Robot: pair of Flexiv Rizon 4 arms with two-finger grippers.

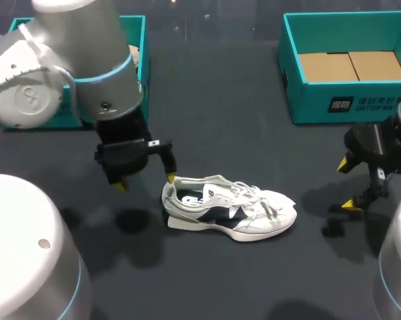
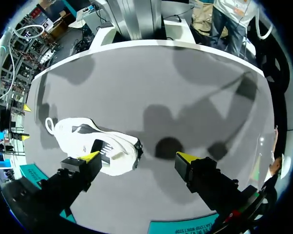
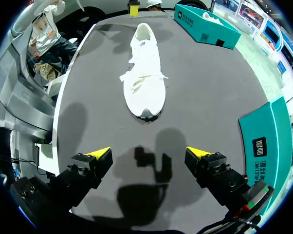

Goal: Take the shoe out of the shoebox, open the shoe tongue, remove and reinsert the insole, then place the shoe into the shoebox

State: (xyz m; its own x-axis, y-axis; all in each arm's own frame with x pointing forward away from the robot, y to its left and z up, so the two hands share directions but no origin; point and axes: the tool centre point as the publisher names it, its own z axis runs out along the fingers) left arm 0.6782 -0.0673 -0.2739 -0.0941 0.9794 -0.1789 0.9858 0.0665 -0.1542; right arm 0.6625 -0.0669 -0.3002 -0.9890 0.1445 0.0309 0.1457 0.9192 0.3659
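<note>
A white shoe (image 1: 228, 212) with dark navy side panels lies on its sole in the middle of the dark table, toe pointing right. My left gripper (image 1: 145, 181) hangs open just left of the heel, one yellow tip close to the heel collar. In the left wrist view the shoe (image 2: 88, 141) lies partly under one finger of the left gripper (image 2: 137, 157), and nothing sits between the fingers. My right gripper (image 1: 348, 185) stands open to the right of the toe, apart from it. In the right wrist view the shoe (image 3: 144, 73) lies well ahead of the right gripper (image 3: 149, 153), toe nearest.
A teal shoebox (image 1: 340, 103) with a cardboard floor stands at the back right, seen beside the right gripper as a teal wall (image 3: 265, 141). A second teal box (image 1: 139, 33) sits at the back left, partly hidden by my left arm.
</note>
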